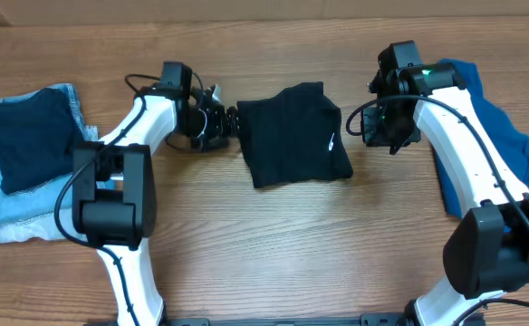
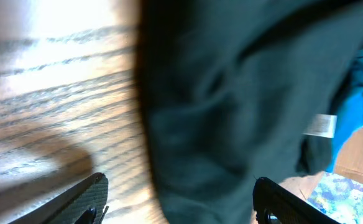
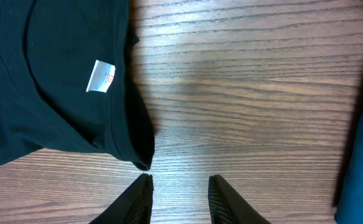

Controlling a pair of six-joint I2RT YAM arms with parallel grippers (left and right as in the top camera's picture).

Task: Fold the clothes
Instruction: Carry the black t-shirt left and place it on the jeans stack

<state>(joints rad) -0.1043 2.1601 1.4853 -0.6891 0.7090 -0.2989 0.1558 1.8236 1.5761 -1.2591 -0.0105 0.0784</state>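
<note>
The black garment [image 1: 293, 134] lies folded into a rough square at the table's middle, a white label [image 3: 101, 76] showing near its right edge. My left gripper [image 1: 228, 125] sits at its left edge, open wide. In the left wrist view the dark cloth [image 2: 231, 112] fills the space ahead and reaches between the two fingers [image 2: 91, 199], which do not press on it. My right gripper [image 3: 180, 196] is open just right of the garment, over bare wood. The cloth's corner [image 3: 143, 160] lies just ahead of its left finger. A teal-blue garment [image 1: 509, 136] is spread under the right arm.
At the far left a dark navy folded piece [image 1: 29, 136] rests on light-blue denim jeans [image 1: 20, 217]. Bare wooden table [image 1: 319, 244] stretches in front of the black garment. Both arm bases stand at the near edge.
</note>
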